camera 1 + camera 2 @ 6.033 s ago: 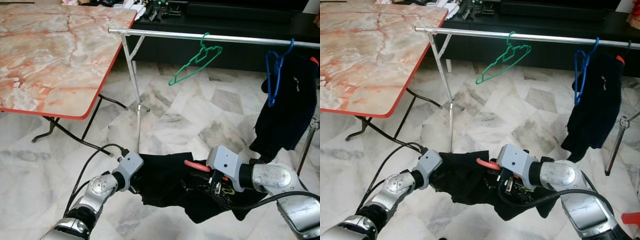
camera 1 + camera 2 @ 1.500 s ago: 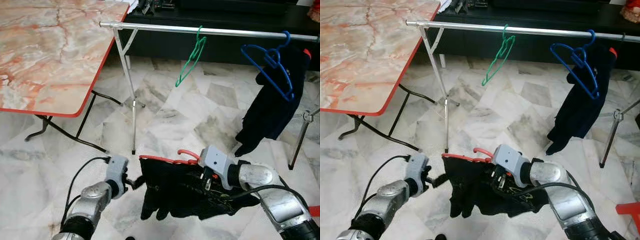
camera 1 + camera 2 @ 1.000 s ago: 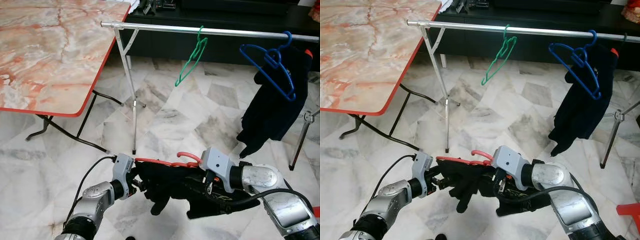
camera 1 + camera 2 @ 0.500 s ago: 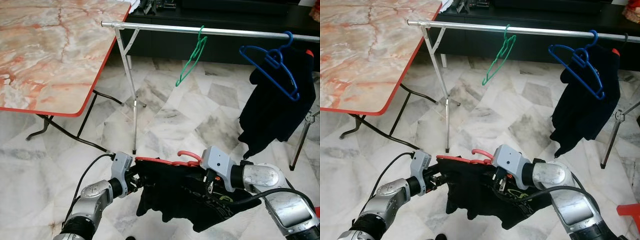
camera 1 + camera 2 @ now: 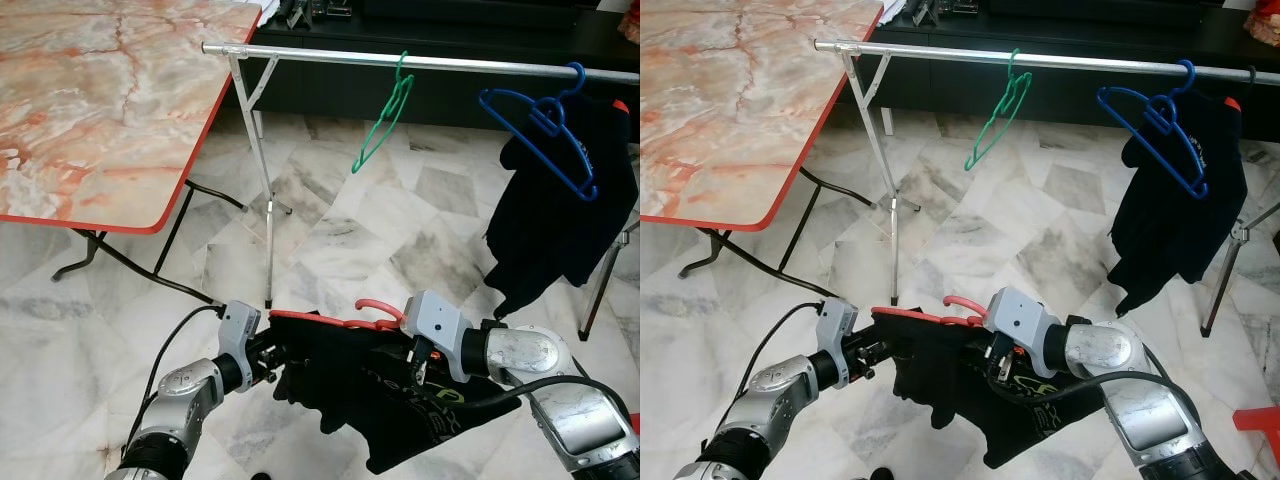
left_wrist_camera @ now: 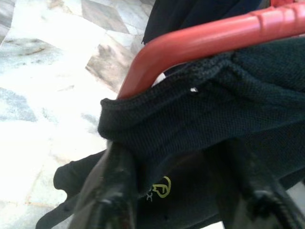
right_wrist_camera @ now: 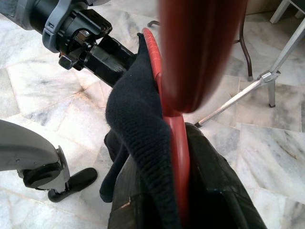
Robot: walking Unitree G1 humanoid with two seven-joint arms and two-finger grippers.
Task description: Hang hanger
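Observation:
A red hanger [image 5: 330,322] with a black garment [image 5: 390,400] draped over it hangs low before me, above the marble floor. My right gripper [image 5: 418,362] is shut on the hanger just under its hook [image 5: 378,310]. At the hanger's left end my left gripper [image 5: 268,358] is open at the garment's knit shoulder [image 6: 200,105], its fingers wide apart under the red bar [image 6: 205,38]. The silver clothes rail [image 5: 450,65] runs across well above and beyond the hanger.
On the rail hang a bare green hanger [image 5: 385,112] and a blue hanger [image 5: 545,130] beside a dark garment [image 5: 560,210]. A marble-topped folding table [image 5: 100,110] stands at the left; its legs and the rail's stand [image 5: 262,190] rise from the floor.
My left gripper turned at the garment at the hanger's left end. The garment now hangs lower. The dark garment on the rail has swung.

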